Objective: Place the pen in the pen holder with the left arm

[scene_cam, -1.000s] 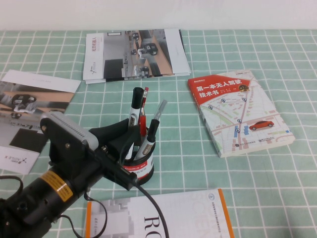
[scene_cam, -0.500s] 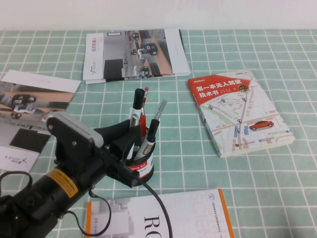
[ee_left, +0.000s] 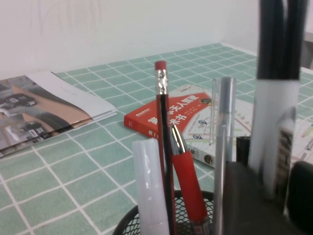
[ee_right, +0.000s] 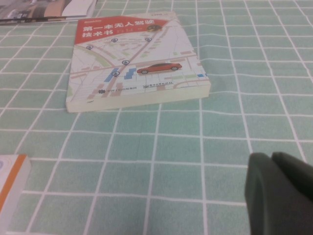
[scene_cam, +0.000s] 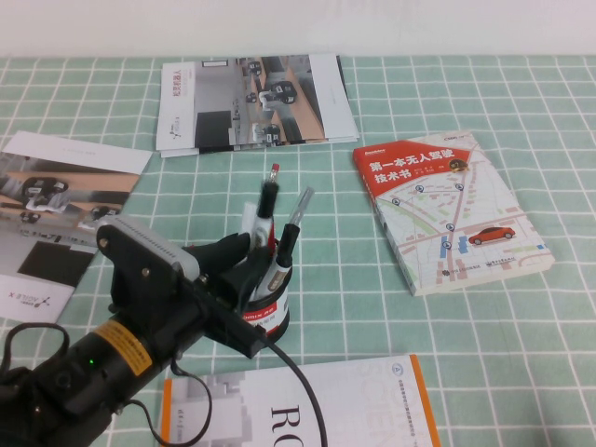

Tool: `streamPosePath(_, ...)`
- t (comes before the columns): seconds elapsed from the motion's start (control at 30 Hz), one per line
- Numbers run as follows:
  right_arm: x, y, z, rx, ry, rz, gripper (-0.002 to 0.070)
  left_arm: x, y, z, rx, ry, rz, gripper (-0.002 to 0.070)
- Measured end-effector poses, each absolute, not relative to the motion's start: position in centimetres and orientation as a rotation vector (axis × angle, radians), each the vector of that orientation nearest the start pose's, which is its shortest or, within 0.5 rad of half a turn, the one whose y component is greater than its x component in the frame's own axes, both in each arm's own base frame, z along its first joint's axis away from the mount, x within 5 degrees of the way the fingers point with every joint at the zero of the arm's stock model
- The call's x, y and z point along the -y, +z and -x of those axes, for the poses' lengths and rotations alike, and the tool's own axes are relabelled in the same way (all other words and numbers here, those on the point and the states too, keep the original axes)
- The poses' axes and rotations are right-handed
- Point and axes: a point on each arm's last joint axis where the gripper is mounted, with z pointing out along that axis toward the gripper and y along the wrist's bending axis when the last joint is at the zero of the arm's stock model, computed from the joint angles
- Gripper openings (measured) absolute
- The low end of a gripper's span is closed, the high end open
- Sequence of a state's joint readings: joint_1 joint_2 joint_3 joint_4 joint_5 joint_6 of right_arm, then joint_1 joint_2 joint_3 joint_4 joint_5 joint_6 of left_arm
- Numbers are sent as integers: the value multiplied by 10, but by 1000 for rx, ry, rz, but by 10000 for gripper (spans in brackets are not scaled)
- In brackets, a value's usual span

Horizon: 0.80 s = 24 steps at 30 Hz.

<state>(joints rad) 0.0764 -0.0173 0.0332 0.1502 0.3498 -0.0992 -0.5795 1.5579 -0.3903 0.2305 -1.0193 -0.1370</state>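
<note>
The pen (scene_cam: pixel 249 223), a thick white marker with a black cap, stands tilted in the black mesh pen holder (scene_cam: pixel 267 315) near the table's front left. My left gripper (scene_cam: pixel 240 261) reaches over the holder's rim from the left, jaws open a little, one on each side of the marker's barrel. In the left wrist view the pen (ee_left: pixel 272 122) rises between the dark fingers (ee_left: pixel 252 196), loose and blurred, above the holder's rim (ee_left: pixel 131 223). My right gripper (ee_right: pixel 274 158) hovers shut over bare tablecloth, outside the high view.
A slim red pen (ee_left: pixel 188 186), a red-tipped pencil (ee_left: pixel 161 98) and a silver pen (ee_left: pixel 225 112) share the holder. A red-covered book (scene_cam: pixel 447 209) lies to the right, a brochure (scene_cam: pixel 251 98) behind, a leaflet (scene_cam: pixel 56 200) at left, an orange-edged book (scene_cam: pixel 317 405) in front.
The marker has sunk lower into the holder and tilted, and my left gripper's jaws have widened around it. The left arm has edged slightly forward and down.
</note>
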Motion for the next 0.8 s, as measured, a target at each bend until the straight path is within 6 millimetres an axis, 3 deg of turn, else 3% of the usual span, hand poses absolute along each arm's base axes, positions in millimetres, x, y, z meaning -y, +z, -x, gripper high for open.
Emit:
streamPosePath(0.17, -9, 172, -52, -1846, 130, 68, -20, 158, 188, -209, -1571, -629, -598, 402)
streamPosePath(0.3, -9, 172, -52, -1846, 130, 68, -20, 158, 193, -206, -1566, -630, -625, 441)
streamPosePath(0.4, -9, 172, -52, -1846, 130, 68, -20, 154, 208, -199, -1537, -618, -632, 377)
streamPosePath(0.57, -9, 172, -52, -1846, 130, 68, -20, 138, 233, -179, -1533, -586, -624, 83)
streamPosePath(0.67, -9, 172, -52, -1846, 130, 68, -20, 127, 247, -165, -1519, -574, -604, 24)
streamPosePath(0.8, -9, 172, -52, -1844, 130, 67, -20, 111, 261, -146, -1496, -558, -574, 4)
